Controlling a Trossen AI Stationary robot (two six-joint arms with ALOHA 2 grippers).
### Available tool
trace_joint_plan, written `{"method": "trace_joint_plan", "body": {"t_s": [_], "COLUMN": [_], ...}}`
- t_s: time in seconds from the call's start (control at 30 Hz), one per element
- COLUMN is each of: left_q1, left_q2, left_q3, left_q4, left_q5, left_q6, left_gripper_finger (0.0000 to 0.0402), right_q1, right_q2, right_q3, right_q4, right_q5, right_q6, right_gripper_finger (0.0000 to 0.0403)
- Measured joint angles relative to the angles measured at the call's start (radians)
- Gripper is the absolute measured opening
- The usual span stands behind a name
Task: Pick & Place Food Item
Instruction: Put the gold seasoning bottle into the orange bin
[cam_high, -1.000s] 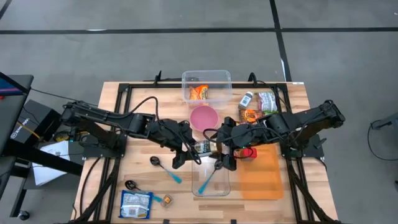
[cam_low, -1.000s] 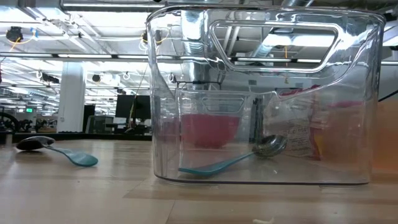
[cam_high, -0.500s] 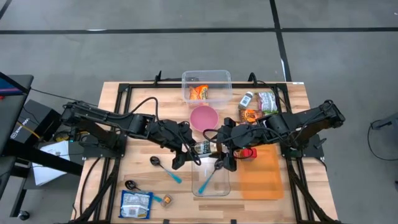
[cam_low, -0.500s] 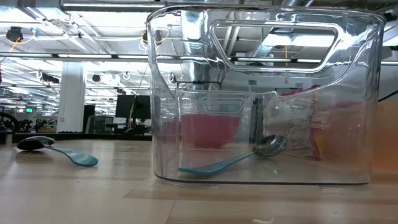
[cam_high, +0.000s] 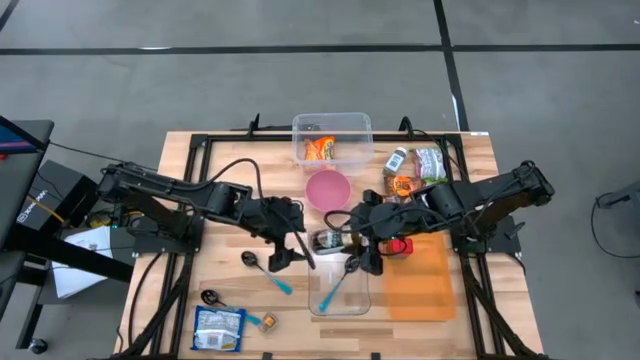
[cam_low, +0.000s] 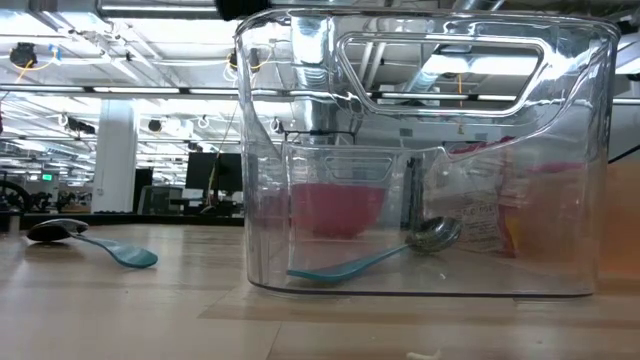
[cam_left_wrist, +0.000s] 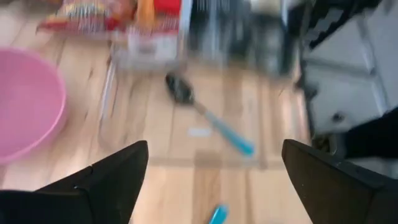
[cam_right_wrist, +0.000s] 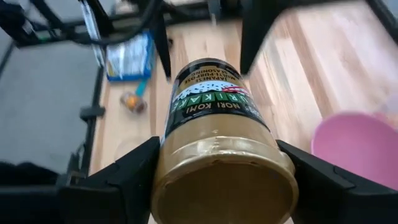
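A seasoning jar (cam_right_wrist: 214, 118) with a dark printed label hangs above the table between the pink bowl (cam_high: 328, 187) and the near clear container (cam_high: 340, 290). It also shows in the high view as the jar (cam_high: 326, 240). My right gripper (cam_high: 345, 240) is shut on it. My left gripper (cam_high: 290, 253) stands open just left of the jar, with nothing between its fingers (cam_left_wrist: 118, 171). A teal-handled spoon (cam_low: 370, 258) lies on the container's floor. My right gripper pinches the jar's wall (cam_right_wrist: 174, 155) between its two fingers, at the end nearest the wrist. The fingers lie along the jar, one on each side, coming from the table's right and slanting down. The jar is lifted clear and points toward my left gripper.
A second clear container (cam_high: 332, 140) with a snack packet stands at the far edge. Packets and jars (cam_high: 412, 168) lie at the far right, an orange board (cam_high: 415, 282) at the near right. Two spoons (cam_high: 265, 270) and a blue packet (cam_high: 218, 328) lie at the near left.
My left gripper has let go of the jar, drawn back a little toward the table's left edge and tipped further down. The jar stays lifted in my right gripper, in the same place.
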Motion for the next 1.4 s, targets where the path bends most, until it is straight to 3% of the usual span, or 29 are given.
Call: {"method": "trace_joint_plan", "body": {"t_s": [0.27, 0.87, 1.17, 1.4], "left_q1": [0.0, 0.0, 0.001, 0.001], "left_q2": [-0.009, -0.011, -0.011, -0.011], "left_q3": [0.0, 0.0, 0.0, 0.0], "left_q4": [-0.155, -0.18, -0.18, -0.18], "left_q5": [0.0, 0.0, 0.0, 0.0], "left_q6": [0.036, 0.08, 0.11, 0.113], "left_gripper_finger": [0.0352, 0.0333, 0.0328, 0.0327], "right_q1": [0.002, 0.169, 0.255, 0.353], "right_q2": [0.0, -0.001, -0.003, -0.003], "right_q3": [0.0, 0.001, -0.024, -0.14], "right_q4": [-0.235, -0.621, -0.694, -0.693], "right_q5": [-0.092, -0.231, -0.306, -0.362], "right_q6": [0.109, 0.429, 0.532, 0.453], "right_gripper_finger": [0.0268, 0.0268, 0.0268, 0.0268]}}
